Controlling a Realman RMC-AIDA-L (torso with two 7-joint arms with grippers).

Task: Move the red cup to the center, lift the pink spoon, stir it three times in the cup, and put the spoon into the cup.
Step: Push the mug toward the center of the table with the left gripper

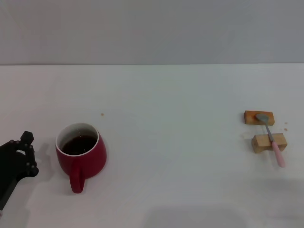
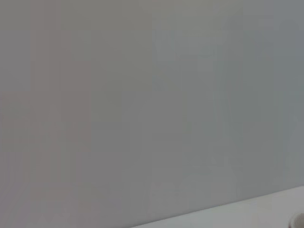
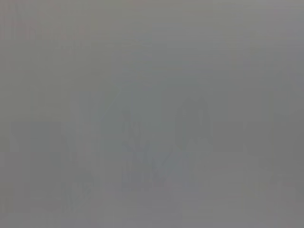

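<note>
Holding dark liquid, red cup point(image 1: 81, 155) beside left gripper point(image 1: 21, 153).

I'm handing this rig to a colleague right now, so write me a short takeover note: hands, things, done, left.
Left hand: at the table's left edge beside the red cup, not touching it. Right hand: not in view.
Red cup: left side of the table, upright, dark liquid inside, handle toward the robot.
Pink spoon: far right, resting across two wooden blocks.
Done: nothing yet.
Left: move cup to center, lift spoon, stir three times, leave it in the cup.
</note>
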